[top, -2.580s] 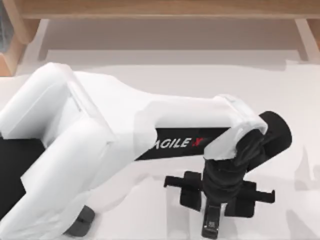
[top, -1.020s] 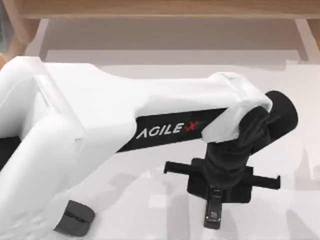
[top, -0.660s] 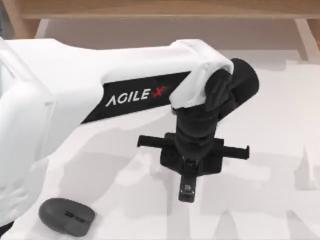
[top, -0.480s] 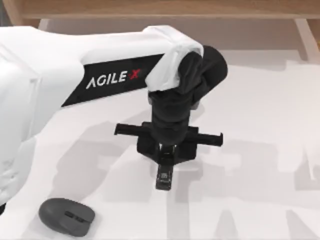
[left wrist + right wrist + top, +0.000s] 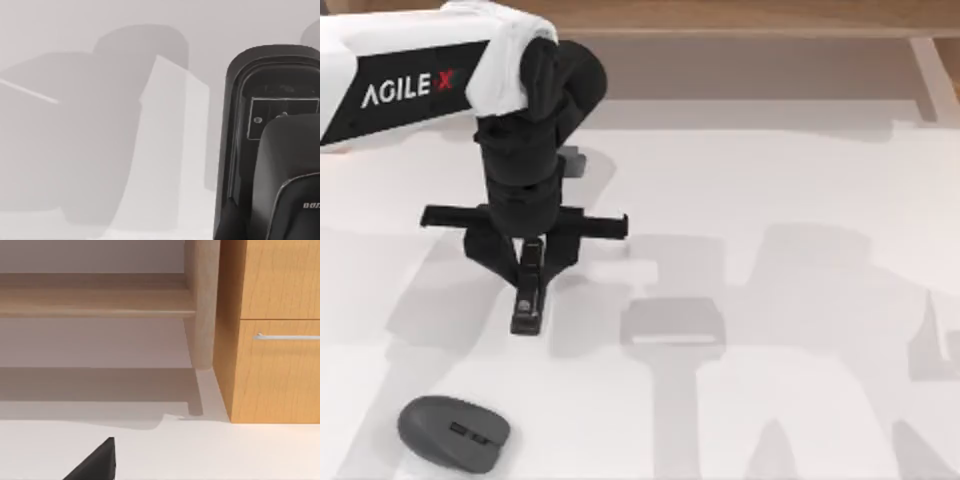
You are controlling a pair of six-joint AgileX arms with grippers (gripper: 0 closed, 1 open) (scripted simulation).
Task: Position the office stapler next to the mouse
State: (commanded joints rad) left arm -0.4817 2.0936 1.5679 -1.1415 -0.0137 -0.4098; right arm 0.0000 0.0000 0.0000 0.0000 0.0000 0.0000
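Stapler: you have it clamped in your left tool, the long black bar sticking out past the tool's tip, pointing toward the near edge of the bench. Judging by the shadow beneath it, it hangs clear of the bench surface. From the left wrist view, the stapler's rounded end projects away from the tool body.

The mouse lies well ahead of the tool and off to its left, near the bench's front-left corner, flat on its base with the buttons up.

What could go wrong from here, as a judgement: the tool grips the stapler near one end, so the free length may swing or pivot in the grip if you move fast. If you come down too close, the projecting end could strike the mouse and shove it toward the bench edge. If you release while the bar is high or tilted, it could bounce or roll away from the mouse.

Between the tool and the mouse nothing stands in the way. Wooden furniture with a drawer handle stands beyond the bench, far behind the tool. Your right arm is parked, out at the side.
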